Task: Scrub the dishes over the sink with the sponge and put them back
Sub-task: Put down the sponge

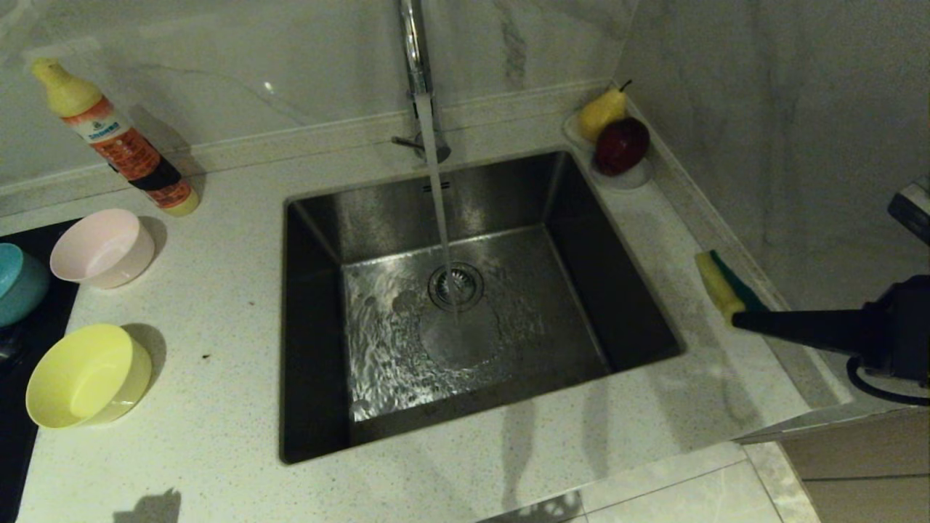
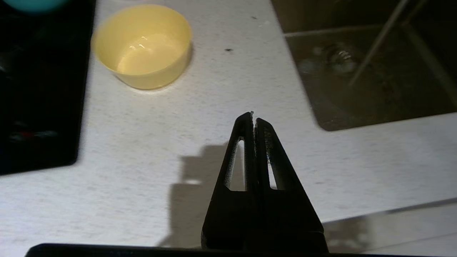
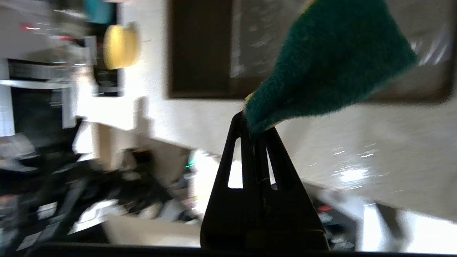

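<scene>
White speckled counter (image 1: 218,305) around sink (image 1: 312,341), tap (image 1: 415,51) running into the drain. Right gripper (image 1: 737,318) at right edge of counter, fingers clamped on one end of sponge (image 1: 719,283), held off the surface. Left gripper (image 2: 252,117) hovers over near counter left of sink, fingers together, empty. Pink bowl (image 1: 102,248), yellow bowl (image 1: 87,375) on counter at left; blue bowl (image 1: 18,283) on stove (image 1: 22,436). Fruit dish (image 1: 625,178) far right; bottle (image 1: 116,138) far left

Sponge (image 3: 328,64) in right claw (image 3: 254,125)
</scene>
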